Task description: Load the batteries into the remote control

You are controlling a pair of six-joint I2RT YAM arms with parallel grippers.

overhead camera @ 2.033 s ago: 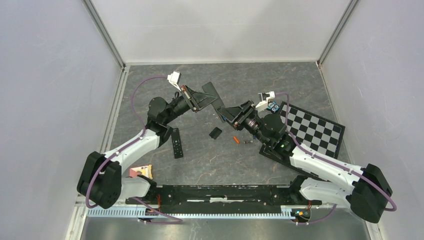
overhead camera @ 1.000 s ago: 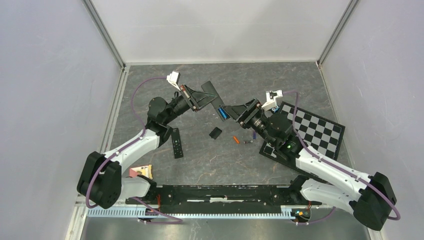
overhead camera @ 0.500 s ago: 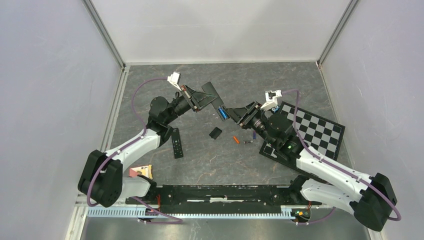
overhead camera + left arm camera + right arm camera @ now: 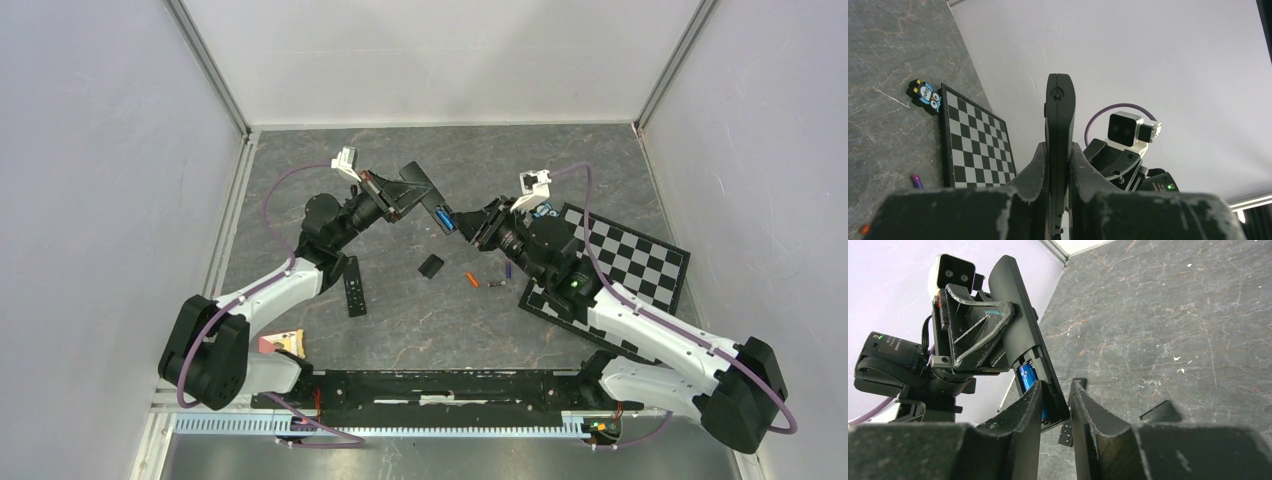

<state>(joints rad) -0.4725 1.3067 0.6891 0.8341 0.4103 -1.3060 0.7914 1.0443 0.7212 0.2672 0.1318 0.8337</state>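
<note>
Your left gripper (image 4: 1058, 150) is clamped on the remote (image 4: 1024, 327), with the fingers pinching its broad faces. The remote is up off the table (image 4: 560, 170) and tilted. Its battery compartment is open and faces your right arm.

The blue battery (image 4: 1027, 376) lies lengthwise in that open compartment, near the remote's lower end. The battery's own lower end goes out of sight behind one finger of your right gripper (image 4: 1056, 387).

Right gripper: the fingers are close together and straddle the remote's lower end, with the battery and the compartment wall between them. You cannot tell from any view whether they pinch the battery or only bracket it.

On the table, in the top view, below and right of the two grippers:
- The orange battery (image 4: 471, 280) and dark battery (image 4: 494, 284) lie near each other, not touching.
- The purple battery (image 4: 916, 180) lies just beside the checkerboard (image 4: 630, 262).
- The cover (image 4: 431, 265) lies flat, left of the orange battery and apart from it.
- A second remote (image 4: 354, 285) lies flat beside your left forearm.
- An owl figure (image 4: 925, 95) sits at the checkerboard's far corner.
</note>
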